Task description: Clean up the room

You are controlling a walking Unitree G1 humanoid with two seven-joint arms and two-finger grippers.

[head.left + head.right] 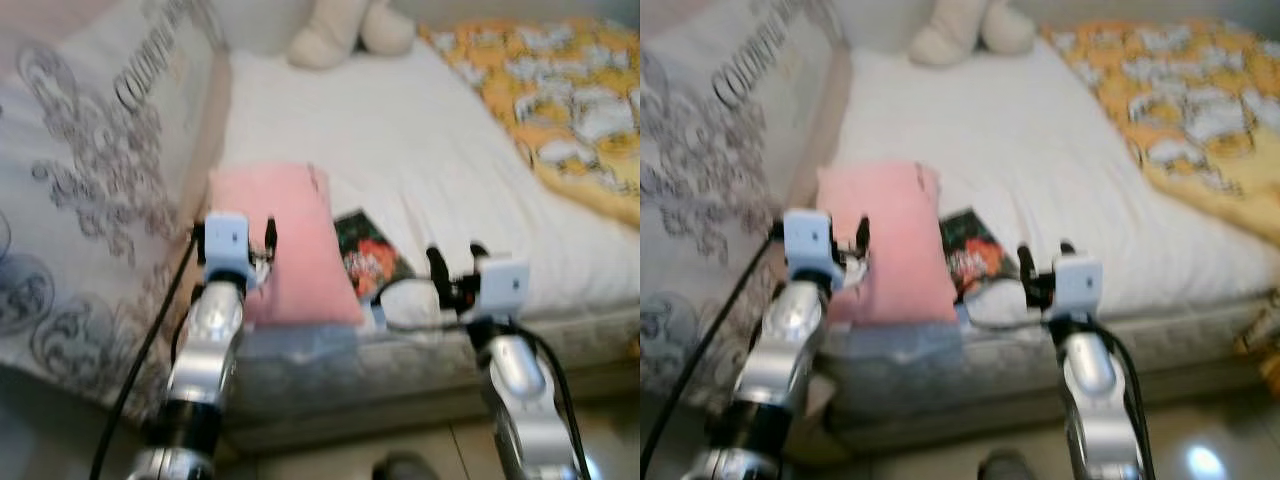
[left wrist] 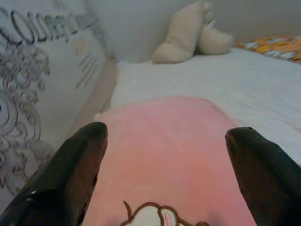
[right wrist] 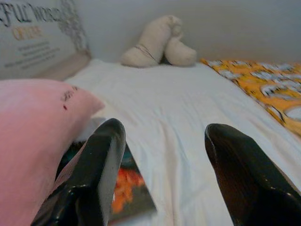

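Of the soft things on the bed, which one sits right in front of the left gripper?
The pink pillow, at the bed's near edge just ahead of the left gripper. The cream plush toy lies far back; the orange blanket is on the right.

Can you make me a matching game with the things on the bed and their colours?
Things:
1. pillow
2. blanket
3. plush toy
4. sheet

Colours:
A. cream
B. white
C. pink
D. orange and yellow with white patches

Pairs: 1-C, 2-D, 3-A, 4-B
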